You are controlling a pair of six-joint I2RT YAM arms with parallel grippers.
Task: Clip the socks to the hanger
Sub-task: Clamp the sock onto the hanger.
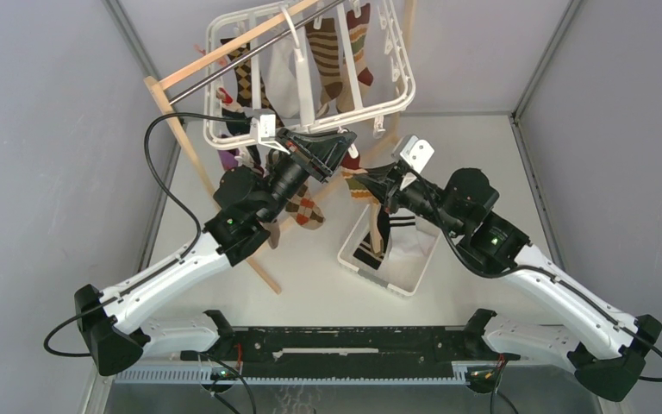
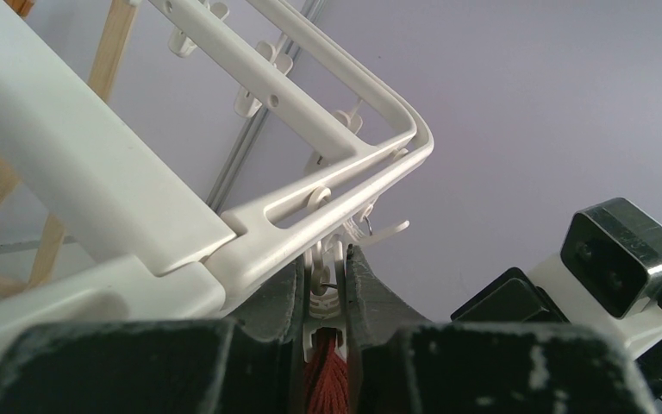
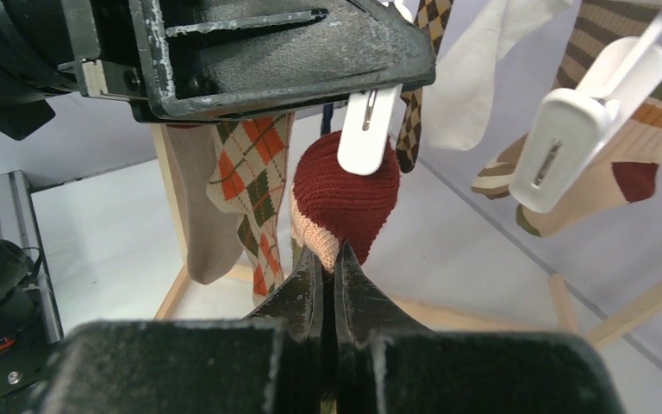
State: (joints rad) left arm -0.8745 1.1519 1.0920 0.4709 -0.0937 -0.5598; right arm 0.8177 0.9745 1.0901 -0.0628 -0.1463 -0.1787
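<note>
Step in hand: one sock is being pinned; this is the moment of getting its cuff into a clip's mouth.
Left gripper (image 2: 326,266): clenched on a clip (image 3: 368,129) that hangs under the near corner of the hanger (image 2: 327,129). It looks to be squeezing the clip's handles to hold it open, though I cannot see the mouth itself.
Right gripper (image 3: 328,257): fingers pressed tight together on the red-cuffed sock (image 3: 345,194), pinching it at the tan band just below the red cuff and holding the cuff up against the clip.
Where the sock is: in the air under the hanger's front edge, its red cuff touching the clip and its foot trailing down toward the basket (image 1: 422,272).
Already hung: an argyle sock (image 3: 254,172) just beside this one, and striped socks (image 1: 327,52) further along the frame.
Left to do: more socks lie in the basket, so I judge the job to be partway through.
Hanger's support: it hangs tilted from the rod of a wooden stand (image 1: 191,151).
Next move calls for: the left fingers easing off so the clip bites the cuff, and only then the right letting go.
Risk: if the right one lets go first, or the cuff sits too shallow, the sock could slip out and drop.
</note>
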